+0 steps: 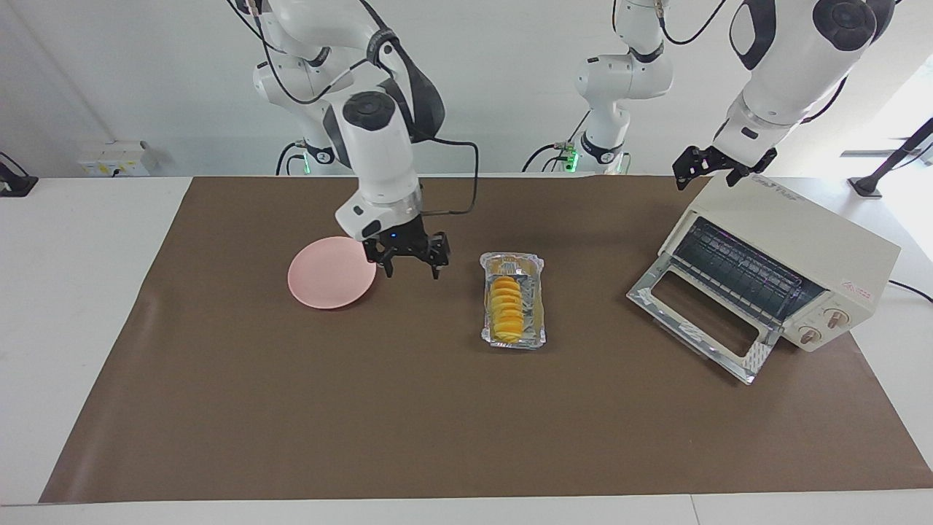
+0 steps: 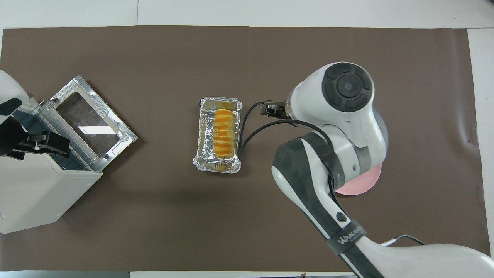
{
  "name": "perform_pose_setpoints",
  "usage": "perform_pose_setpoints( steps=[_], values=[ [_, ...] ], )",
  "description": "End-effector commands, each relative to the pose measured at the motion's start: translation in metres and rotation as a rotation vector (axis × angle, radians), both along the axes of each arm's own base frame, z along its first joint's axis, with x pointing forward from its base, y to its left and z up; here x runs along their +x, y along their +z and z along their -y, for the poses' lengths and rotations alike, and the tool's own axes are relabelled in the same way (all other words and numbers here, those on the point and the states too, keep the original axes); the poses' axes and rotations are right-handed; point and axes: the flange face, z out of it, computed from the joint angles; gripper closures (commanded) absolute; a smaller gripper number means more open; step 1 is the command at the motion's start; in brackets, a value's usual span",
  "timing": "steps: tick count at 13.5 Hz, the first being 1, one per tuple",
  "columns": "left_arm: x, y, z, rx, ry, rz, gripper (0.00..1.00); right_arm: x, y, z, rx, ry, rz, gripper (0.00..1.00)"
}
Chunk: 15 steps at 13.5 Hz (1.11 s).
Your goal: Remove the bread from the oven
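— Where do we find the bread (image 1: 505, 310)?

— Out of the oven (image 1: 802, 240) already, lying in a crinkled foil tray (image 1: 512, 261) mid-bench (image 1: 437, 423), well apart from the oven at the left arm's end. We judge the tray is there to carry the loaf.

— And the door?

— Dropped flat, its glass facing up, with a bare wire rack inside (nothing on it that we can see).

— The right gripper (image 1: 412, 271)?

— Over the brown mat between the smooth pink plate (image 1: 328, 281) and the tray, its fingers spread and empty; we take it as lining up on the ridged, slice-like loaf.

— The left gripper (image 1: 705, 173)?

— It waits over the oven's boxy cream top, fingers parted, holding nothing.
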Motion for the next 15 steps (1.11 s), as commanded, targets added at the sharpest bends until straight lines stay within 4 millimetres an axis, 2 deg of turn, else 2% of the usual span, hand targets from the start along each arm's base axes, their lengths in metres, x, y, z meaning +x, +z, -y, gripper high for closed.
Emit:
perform_pose_setpoints(
  steps=[1, 2, 3, 4, 5, 7, 10, 12, 13, 14, 15],
  values=[
    [-0.005, 0.007, -0.003, -0.014, 0.003, 0.024, 0.00, 0.035, -0.028, -0.065, -0.016, -0.098, 0.008, 0.05],
    [-0.005, 0.008, -0.002, -0.014, 0.000, 0.027, 0.00, 0.040, -0.041, -0.089, -0.031, -0.127, 0.023, 0.05],
    [-0.005, 0.008, -0.001, -0.014, 0.000, 0.024, 0.00, 0.039, -0.051, -0.098, -0.042, -0.125, 0.027, 0.04],
    [-0.005, 0.008, -0.001, -0.014, 0.000, 0.025, 0.00, 0.038, -0.051, -0.100, -0.043, -0.119, 0.031, 0.04],
    [-0.005, 0.008, -0.003, -0.014, 0.003, 0.024, 0.00, 0.034, -0.060, -0.099, -0.056, -0.113, 0.021, 0.05],
    [-0.005, 0.008, -0.003, -0.014, 0.004, 0.024, 0.00, 0.025, -0.092, -0.096, -0.086, -0.082, 0.005, 0.05],
    [-0.005, 0.008, -0.003, -0.014, 0.003, 0.024, 0.00, 0.009, -0.125, -0.100, -0.090, -0.060, -0.007, 0.07],
    [-0.005, 0.008, -0.003, -0.013, 0.004, 0.024, 0.00, 0.003, -0.130, -0.103, -0.100, -0.037, -0.013, 0.10],
    [-0.005, 0.008, -0.003, -0.014, 0.004, 0.024, 0.00, 0.001, -0.131, -0.103, -0.103, -0.011, -0.015, 0.21],
    [-0.005, 0.008, -0.003, -0.014, 0.003, 0.024, 0.00, 0.001, -0.130, -0.102, -0.105, 0.011, -0.014, 0.50],
    [-0.005, 0.008, -0.003, -0.014, 0.003, 0.024, 0.00, 0.002, -0.130, -0.102, -0.105, 0.023, -0.013, 0.83]
  ],
)
